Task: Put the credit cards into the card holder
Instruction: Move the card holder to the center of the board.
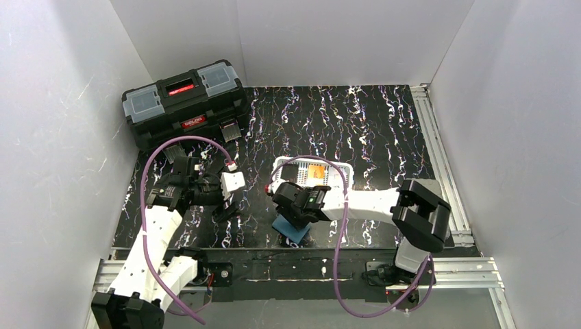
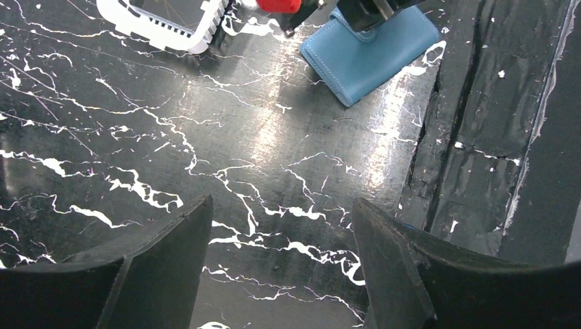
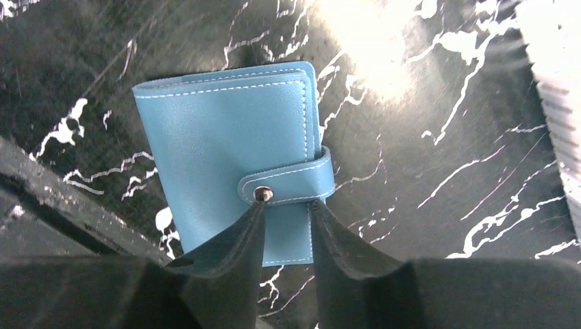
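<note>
At the near edge of the table (image 1: 384,137), card holder (image 3: 226,137): I saw it lying closed, tab (image 3: 294,179) snapped.
Right gripper (image 3: 288,205): fingers narrowed at the tab; I couldn't tell whether they gripped it.
Left gripper (image 2: 282,205): released, above the table.
Orange card (image 1: 316,172): lay in the white basket (image 1: 347,179).

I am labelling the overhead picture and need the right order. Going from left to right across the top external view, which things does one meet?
black toolbox → left gripper → card holder. The white basket and the right gripper overlap the holder, so I leave them out.
</note>
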